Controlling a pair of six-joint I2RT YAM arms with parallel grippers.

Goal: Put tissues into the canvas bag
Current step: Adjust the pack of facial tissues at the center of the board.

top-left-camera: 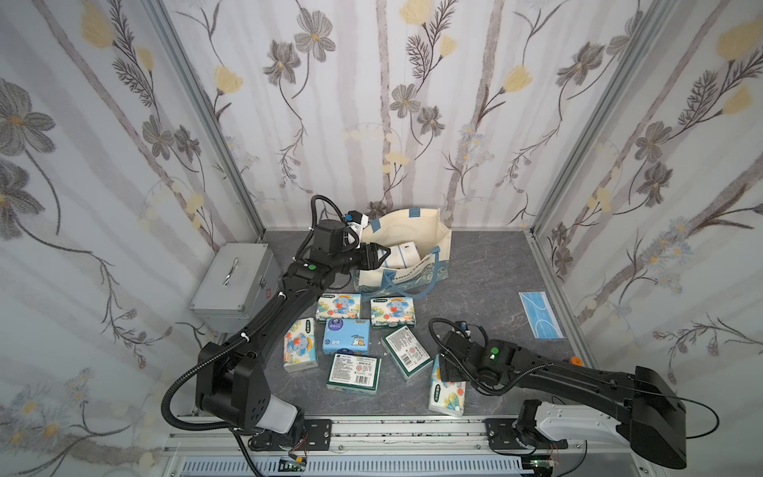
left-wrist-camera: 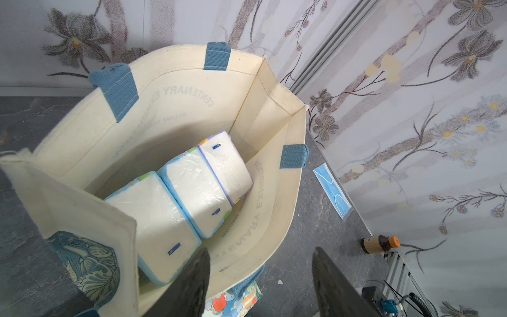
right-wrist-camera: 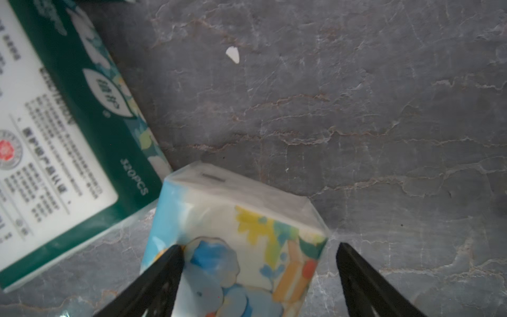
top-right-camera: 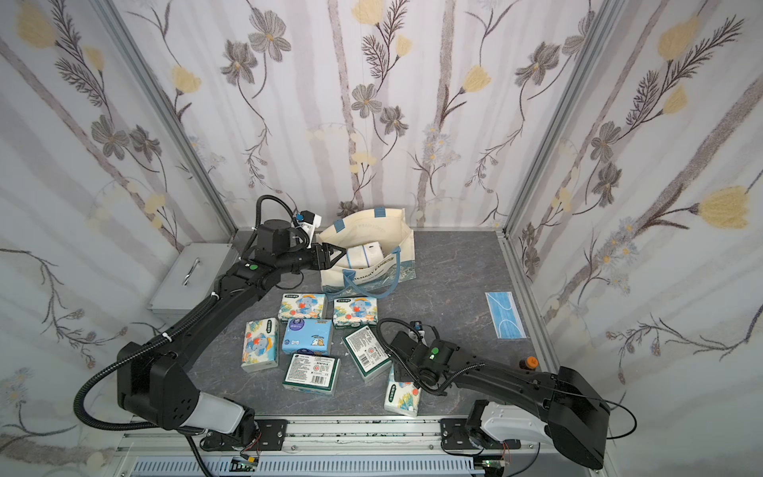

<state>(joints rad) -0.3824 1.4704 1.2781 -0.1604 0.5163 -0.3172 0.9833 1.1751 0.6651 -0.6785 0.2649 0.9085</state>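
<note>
The cream canvas bag (top-left-camera: 413,231) (top-right-camera: 373,227) stands open at the back, and three white-ended tissue packs (left-wrist-camera: 197,192) lie side by side inside it. My left gripper (top-left-camera: 382,258) (left-wrist-camera: 260,274) hovers open over the bag's near rim (left-wrist-camera: 274,233), holding nothing. Several tissue packs lie in front of the bag in both top views: elephant prints (top-left-camera: 338,307), a light blue one (top-left-camera: 346,336) and green-edged ones (top-left-camera: 354,373). My right gripper (right-wrist-camera: 259,247) is open over the front elephant pack (right-wrist-camera: 247,219) (top-left-camera: 448,392). One fingertip (right-wrist-camera: 175,252) is above the pack's top. The other is clear of it.
A grey metal case (top-left-camera: 233,285) sits at the left by the wall. A flat blue face mask (top-left-camera: 540,316) lies at the right. A small brown bottle (left-wrist-camera: 380,244) stands by the right wall rail. A green-edged pack (right-wrist-camera: 68,137) lies right beside the front elephant pack.
</note>
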